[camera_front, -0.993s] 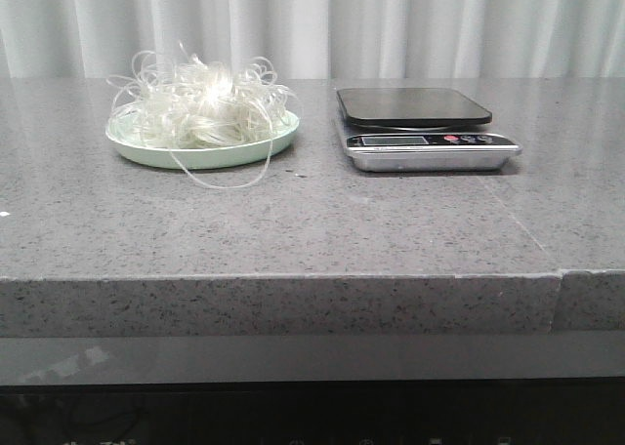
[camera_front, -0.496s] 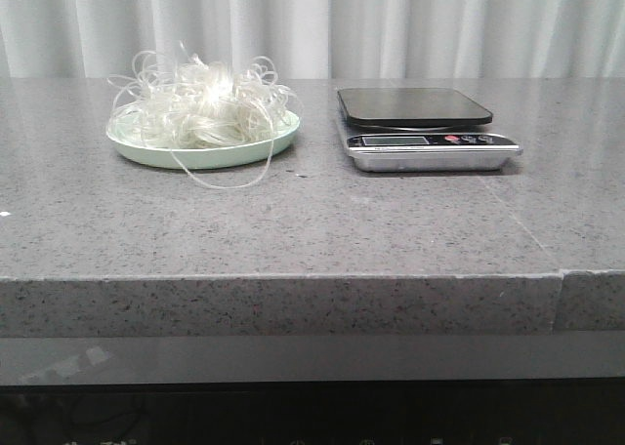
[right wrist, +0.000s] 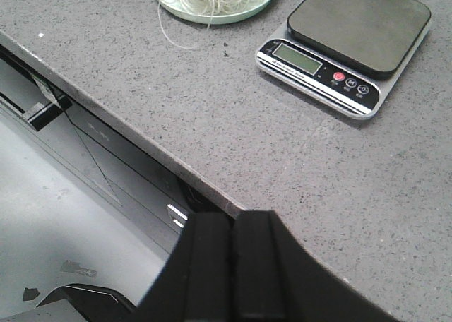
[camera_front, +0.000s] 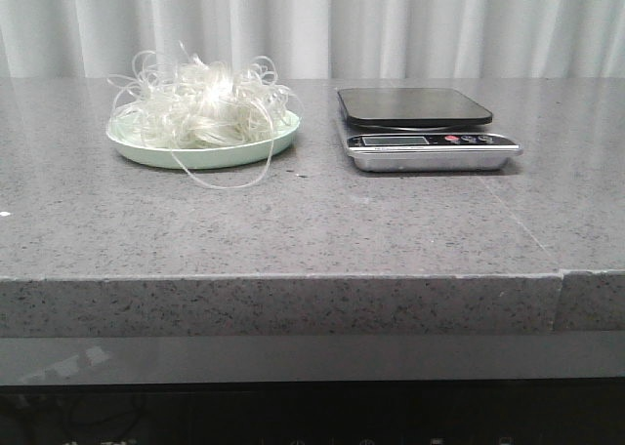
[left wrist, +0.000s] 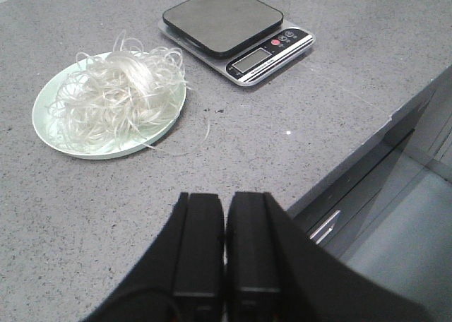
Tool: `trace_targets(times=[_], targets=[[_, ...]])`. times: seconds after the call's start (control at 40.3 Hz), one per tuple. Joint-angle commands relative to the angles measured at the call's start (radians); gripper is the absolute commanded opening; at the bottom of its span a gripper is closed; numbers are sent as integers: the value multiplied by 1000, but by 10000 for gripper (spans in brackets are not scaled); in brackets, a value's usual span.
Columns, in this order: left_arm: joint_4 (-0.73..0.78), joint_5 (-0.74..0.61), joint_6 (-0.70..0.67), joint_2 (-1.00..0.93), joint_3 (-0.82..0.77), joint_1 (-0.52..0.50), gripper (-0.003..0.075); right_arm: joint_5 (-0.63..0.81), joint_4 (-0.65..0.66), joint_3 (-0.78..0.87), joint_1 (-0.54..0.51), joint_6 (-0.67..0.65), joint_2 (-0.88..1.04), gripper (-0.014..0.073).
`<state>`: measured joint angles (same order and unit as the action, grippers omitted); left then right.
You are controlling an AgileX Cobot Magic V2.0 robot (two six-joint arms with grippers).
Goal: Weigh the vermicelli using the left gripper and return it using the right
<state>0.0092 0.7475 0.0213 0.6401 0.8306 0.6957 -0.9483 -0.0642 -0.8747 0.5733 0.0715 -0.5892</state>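
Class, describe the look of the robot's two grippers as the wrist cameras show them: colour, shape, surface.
Both the left gripper and the right gripper are matte black, each with two flat, blocky rectangular jaws rising from a wider black body. No markings or cables show clearly.

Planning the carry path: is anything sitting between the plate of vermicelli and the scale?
Only bare countertop between the vermicelli on its plate and the scale; front view shows it.
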Motion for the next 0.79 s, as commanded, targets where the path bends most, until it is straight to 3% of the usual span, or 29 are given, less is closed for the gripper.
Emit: trace_targets(times=[0.0,0.149,0.323,0.521,0.769], targets=[[-4,-77,-10,-2,25,8,156,59,8,-22,-4,0,-1,134],[-9,-77,-10,-4,25,-6,156,59,8,-22,-4,0,-1,134],[-9,-110,-10,-52,-3,-145,156,59,8,-22,-4,0,-1,134],[0,-296,-10,-185,-190,-349,156,59,8,-22,-4,0,-1,134],[0,-560,-10,-413,-498,-523,156,59,8,-22,-4,0,-1,134]])
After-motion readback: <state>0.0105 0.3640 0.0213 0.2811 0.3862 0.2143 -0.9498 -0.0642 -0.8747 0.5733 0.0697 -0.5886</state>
